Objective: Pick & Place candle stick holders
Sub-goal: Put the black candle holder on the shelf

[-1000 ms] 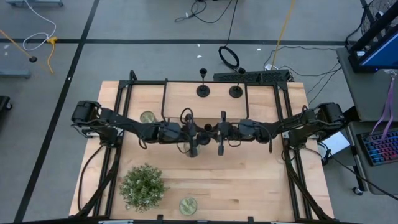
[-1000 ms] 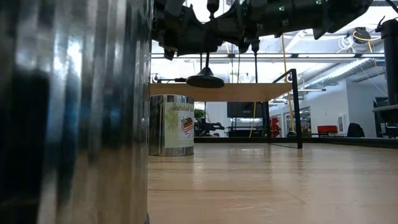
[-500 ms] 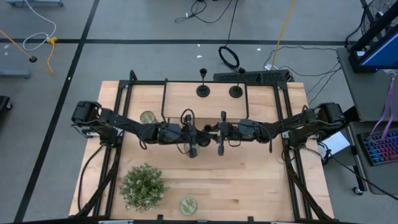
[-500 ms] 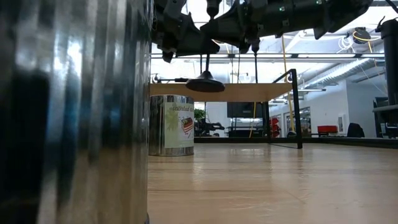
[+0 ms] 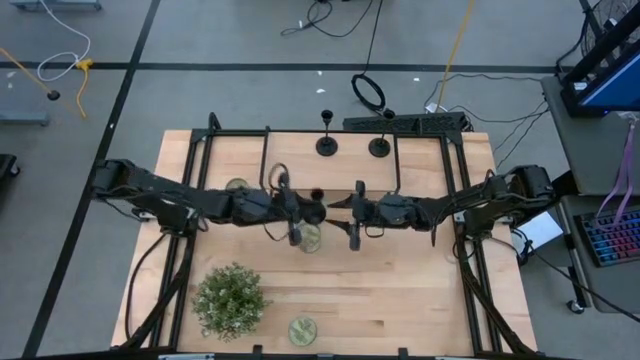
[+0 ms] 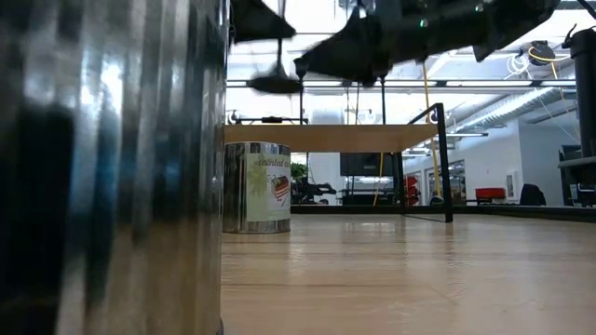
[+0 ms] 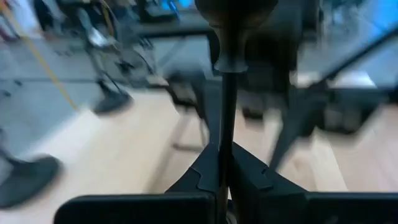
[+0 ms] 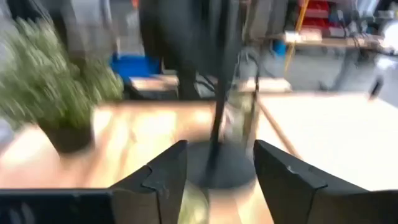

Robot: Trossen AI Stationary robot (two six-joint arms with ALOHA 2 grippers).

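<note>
Over the table centre in the high view, the left gripper (image 5: 312, 211) held one candle stick holder (image 5: 318, 196), its small cup top showing at 12 o'clock of the fingertips. The right gripper (image 5: 343, 208) faced it from 3 o'clock, close by. Two more holders (image 5: 327, 145) (image 5: 380, 147) stood on round flat bases at the table's (image 5: 420, 290) 12 o'clock edge. A bushy green plant (image 5: 231, 300) sat at 7 o'clock, and round tins (image 5: 302, 329) lay on the pale wood-grain top.

Low view: the held holder's (image 6: 276, 82) flat base hung blurred well above the table. A shiny ribbed metal can (image 6: 112, 167) filled the 9 o'clock side; a second tin (image 6: 256, 187) carried a label with script too small to read.

Left wrist view: the fingers (image 7: 249, 171) were pressed together on the thin matte-black stem (image 7: 227, 106), the cup beyond them.

Right wrist view: the fingers (image 8: 286, 177) were spread apart; the holder's round base (image 8: 217, 168) and stem sat between and just beyond them, not touching. The plant (image 8: 56, 93) was blurred.
</note>
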